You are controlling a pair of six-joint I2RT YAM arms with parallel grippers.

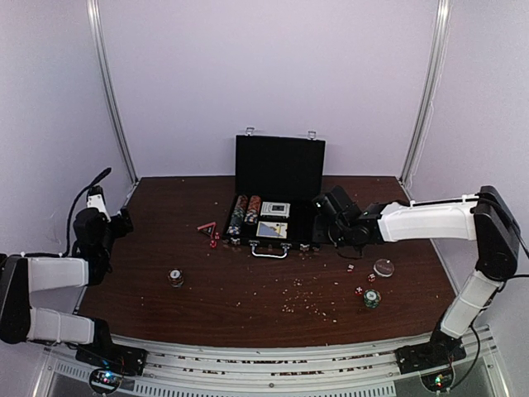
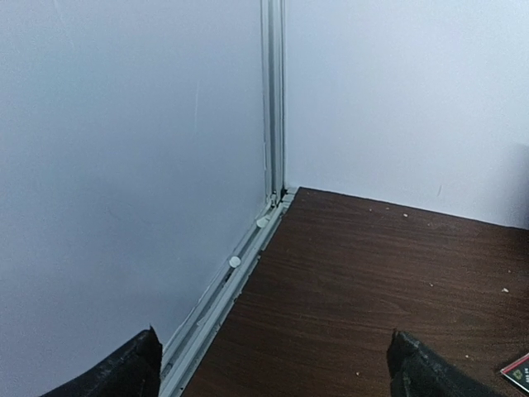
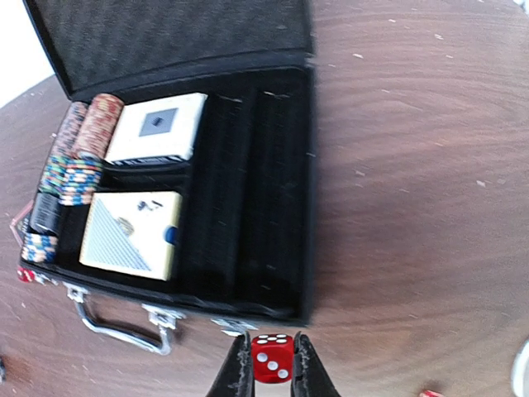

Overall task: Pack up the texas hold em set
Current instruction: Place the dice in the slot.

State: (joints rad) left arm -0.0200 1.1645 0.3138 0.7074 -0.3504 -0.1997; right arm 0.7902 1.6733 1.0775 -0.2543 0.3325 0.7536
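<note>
Red die (image 3: 272, 361) clamped in R tool (image 3: 271, 347) (L tool (image 2: 273, 341) apart) near black case (image 3: 240, 215), lid up.

No word, brand or printed number can be read in any view. The only countable marks are the white pips on the red die (image 3: 272, 360) at the bottom centre of the right wrist view. Its near face shows three in a diagonal, and its blurred top face perhaps six. The upper card box (image 3: 157, 126) carries a dark square emblem, illegible; the lower card box (image 3: 132, 233) has a small blue mark.
</note>
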